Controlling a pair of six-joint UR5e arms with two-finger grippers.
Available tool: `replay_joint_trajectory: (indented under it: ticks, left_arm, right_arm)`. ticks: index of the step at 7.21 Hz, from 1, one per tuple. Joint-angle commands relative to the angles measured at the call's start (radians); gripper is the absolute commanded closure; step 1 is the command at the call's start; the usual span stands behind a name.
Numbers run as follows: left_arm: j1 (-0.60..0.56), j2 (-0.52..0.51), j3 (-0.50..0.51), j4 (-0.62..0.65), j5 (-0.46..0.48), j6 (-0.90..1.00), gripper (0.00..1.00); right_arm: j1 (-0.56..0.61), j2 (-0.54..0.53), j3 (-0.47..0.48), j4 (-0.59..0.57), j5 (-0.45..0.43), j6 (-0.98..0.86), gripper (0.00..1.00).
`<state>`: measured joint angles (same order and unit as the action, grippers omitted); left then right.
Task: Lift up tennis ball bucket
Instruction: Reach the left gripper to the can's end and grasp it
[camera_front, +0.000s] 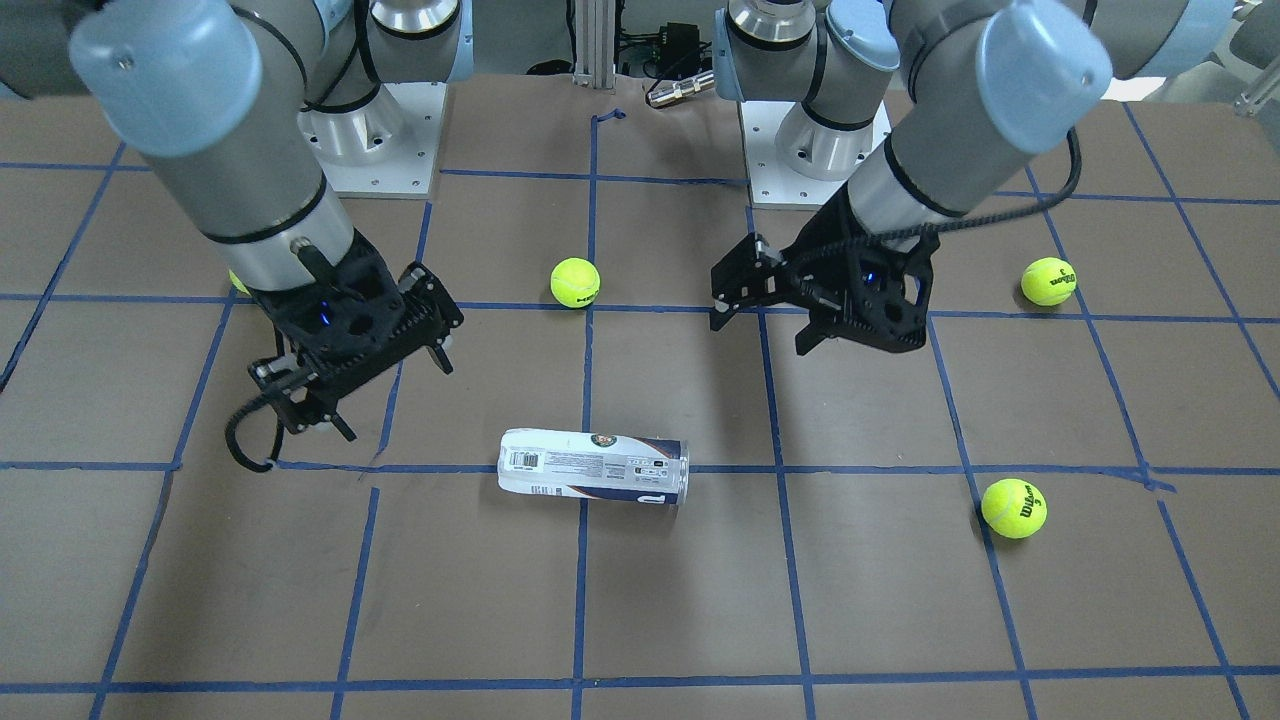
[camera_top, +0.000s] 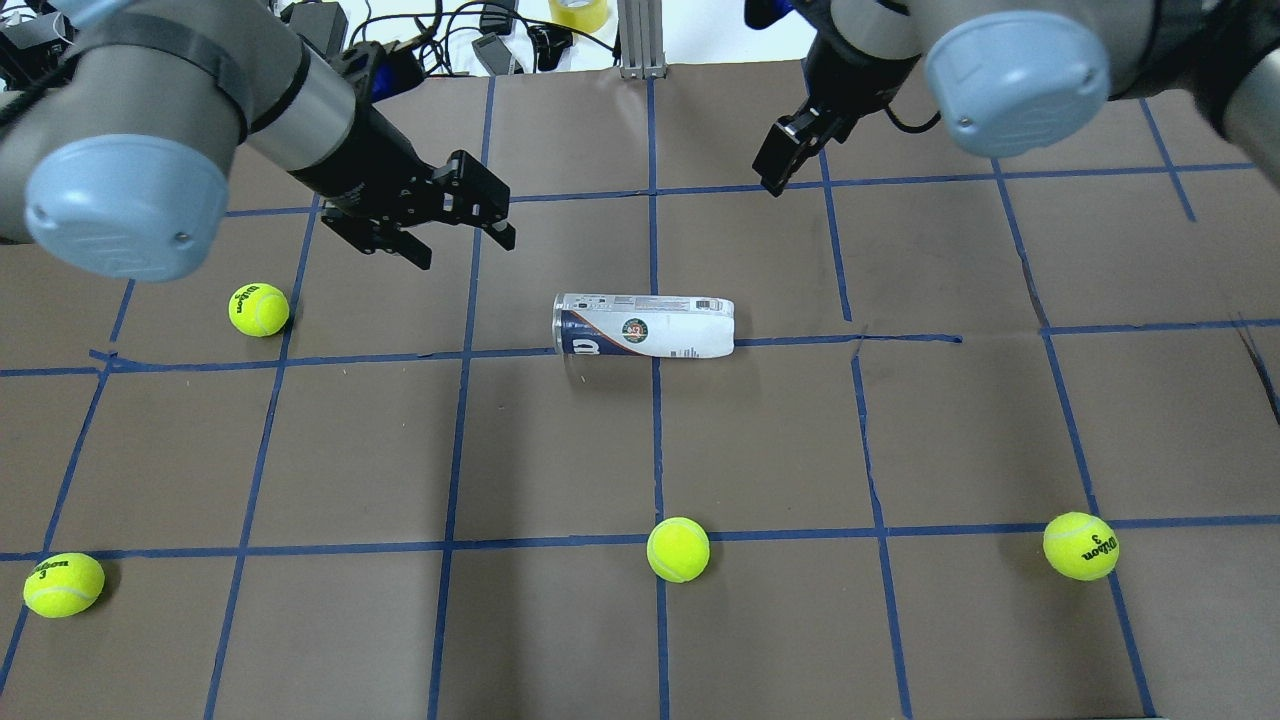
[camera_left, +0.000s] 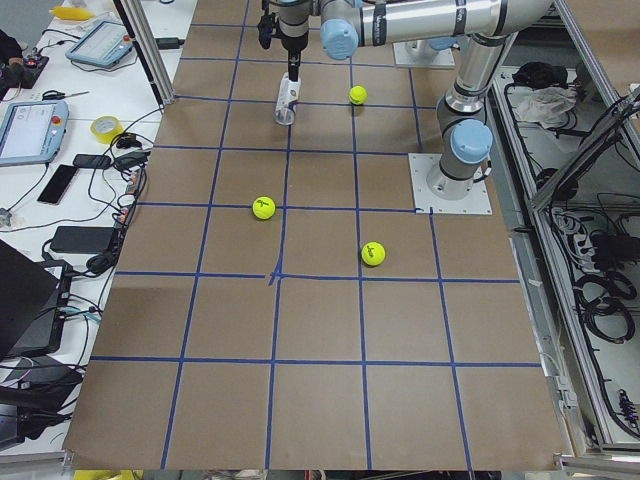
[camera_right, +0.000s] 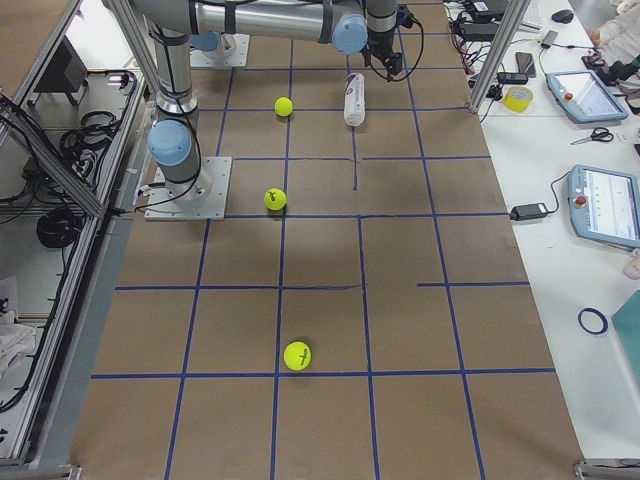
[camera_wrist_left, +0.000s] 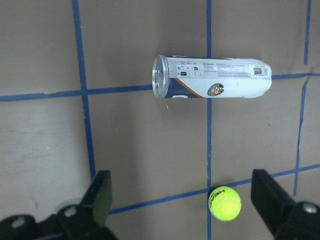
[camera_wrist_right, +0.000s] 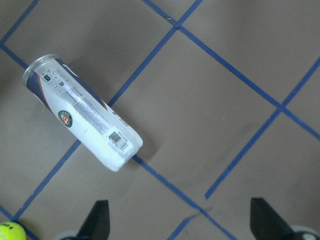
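Left hand (camera_top: 467, 252) hovering above the worktop (camera_top: 930, 430), opened wide, gripping nothing. A tennis ball (camera_top: 259, 309) near it on the outer side. Between the two hands, the tennis ball bucket (camera_top: 645, 326), lying on its side across a blue tape line (camera_top: 657, 440), navy-band end toward the left hand. That end apparently open, though hard to tell through the clear plastic. Touched by neither hand. Right hand (camera_front: 395, 400) likewise aloft, spread wide, empty.
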<state>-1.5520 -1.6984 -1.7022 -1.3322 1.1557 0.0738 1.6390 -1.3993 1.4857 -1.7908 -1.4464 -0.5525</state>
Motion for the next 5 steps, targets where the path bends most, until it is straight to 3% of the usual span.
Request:
replay_joint_trajectory:
  ticks: [1, 3, 5]
  left_arm:
    - [0.003, -0.158, -0.014, 0.038, -0.138, 0.101, 0.0]
    - [0.035, -0.266, -0.004, 0.039, -0.252, 0.118, 0.0]
    - [0.049, -0.346, 0.018, 0.059, -0.269, 0.182, 0.0]
  right_arm:
    - [-0.045, -0.154, -0.042, 0.266, -0.089, 0.271, 0.0]
    - [-0.06, -0.188, -0.065, 0.387, -0.1, 0.477, 0.0]
    - [-0.062, -0.196, -0.059, 0.383, -0.134, 0.517, 0.0]
